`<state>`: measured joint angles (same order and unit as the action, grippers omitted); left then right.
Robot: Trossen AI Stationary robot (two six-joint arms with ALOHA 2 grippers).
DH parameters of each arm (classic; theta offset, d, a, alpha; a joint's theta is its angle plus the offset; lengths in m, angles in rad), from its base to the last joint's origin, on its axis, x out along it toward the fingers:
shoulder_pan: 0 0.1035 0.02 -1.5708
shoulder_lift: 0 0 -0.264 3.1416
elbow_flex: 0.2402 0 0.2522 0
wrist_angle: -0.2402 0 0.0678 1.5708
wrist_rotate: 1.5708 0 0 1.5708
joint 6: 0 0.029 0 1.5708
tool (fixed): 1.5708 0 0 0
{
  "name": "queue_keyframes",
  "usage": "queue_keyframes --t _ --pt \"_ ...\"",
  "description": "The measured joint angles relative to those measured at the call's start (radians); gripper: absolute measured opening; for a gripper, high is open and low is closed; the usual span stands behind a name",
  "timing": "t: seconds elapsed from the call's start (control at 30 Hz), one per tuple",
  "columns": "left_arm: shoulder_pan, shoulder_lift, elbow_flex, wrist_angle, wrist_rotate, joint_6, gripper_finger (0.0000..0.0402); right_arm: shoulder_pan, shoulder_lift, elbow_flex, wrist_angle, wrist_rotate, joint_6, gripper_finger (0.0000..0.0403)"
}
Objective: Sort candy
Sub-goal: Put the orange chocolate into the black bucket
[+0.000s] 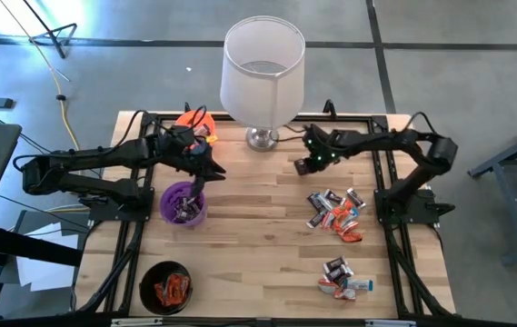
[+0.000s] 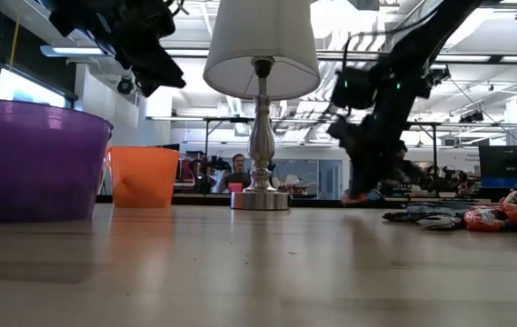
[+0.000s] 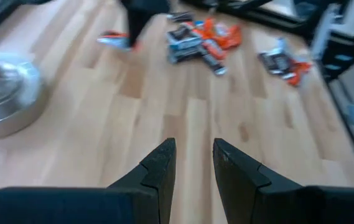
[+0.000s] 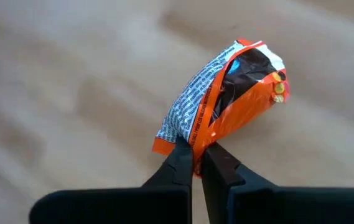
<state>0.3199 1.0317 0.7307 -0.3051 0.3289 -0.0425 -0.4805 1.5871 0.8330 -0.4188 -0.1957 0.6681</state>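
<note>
My right gripper is pinched tight on an orange candy, hanging right at my fingertips near the lamp base. The rest of the candy pile sits further out on the table. My left gripper hovers parted over the purple cup.

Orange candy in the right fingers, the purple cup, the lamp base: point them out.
orange candy [image 4: 226, 106], right wrist view, wrapper middle
purple cup [image 2: 31, 163], low view, front wall
lamp base [image 1: 262, 138], high view, metal foot

The lamp loses its shade top at the low view's edge; the person behind is too small to make out.
</note>
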Motion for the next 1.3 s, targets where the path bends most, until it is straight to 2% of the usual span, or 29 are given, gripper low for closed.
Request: queue_keyframes --t 0.27,0.47,0.63,0.87,1.3 --pt "0.0 0.0 0.0 -0.011 -0.129 0.002 0.0094 0.243 -0.102 0.0 0.035 0.029 0.164 0.0001" --pt "0.0 0.0 0.0 -0.044 -0.131 -0.003 0.0094 0.371 -0.174 0.001 0.083 0.135 0.243 0.0001" --pt "0.0 0.0 0.0 -0.009 -0.136 0.019 0.0094 0.434 -0.216 0.002 0.222 0.199 0.266 0.0001" --pt "-0.018 0.0 0.0 0.15 -0.123 0.035 0.0094 0.536 -0.22 0.003 0.521 0.262 0.137 0.0" --pt "-0.193 0.0 0.0 0.38 0.056 -0.006 0.0111 0.684 -0.217 0.003 0.659 0.59 -0.196 0.0"
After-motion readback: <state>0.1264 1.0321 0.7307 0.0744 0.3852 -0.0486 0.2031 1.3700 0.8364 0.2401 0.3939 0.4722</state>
